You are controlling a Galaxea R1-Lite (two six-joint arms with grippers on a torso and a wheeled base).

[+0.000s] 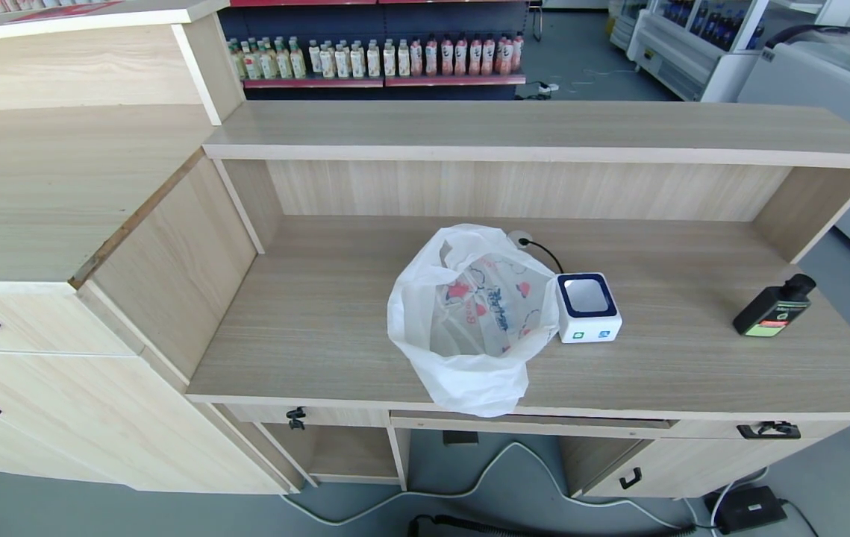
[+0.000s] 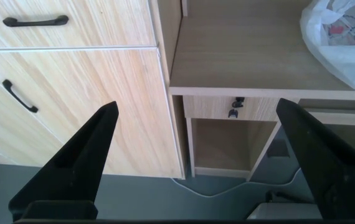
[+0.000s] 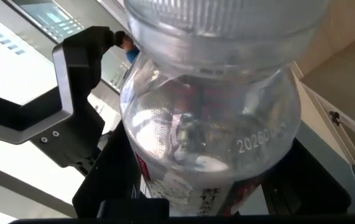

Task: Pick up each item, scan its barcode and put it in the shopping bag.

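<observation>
From where I stand, the right pincer is clamped on a clear bottle, its black fingers pressed against either side of the body. The grip sits low on the bottle, which I judge leaves the label free to be turned toward a reader. The bottle is see-through plastic with a ribbed band near one end, a rounded shoulder with small digits stamped on it, and a red-and-white label wrapped lower down. I cannot tell whether it holds liquid.

On the tabletop the white shopping bag stands near the front edge with its mouth slumped wide open, presumably so things can drop straight in. The scanner, a small white box with a dark-framed window facing up, sits just beside the bag on the robot's right, seemingly touching it, so the way from scan to bag is short. A black bottle stands upright well apart, toward the right end, not yet handled.

The left pincer hangs with its fingers spread wide and nothing between them, well above tabletop height in front of the cabinet drawers, out of the way.
</observation>
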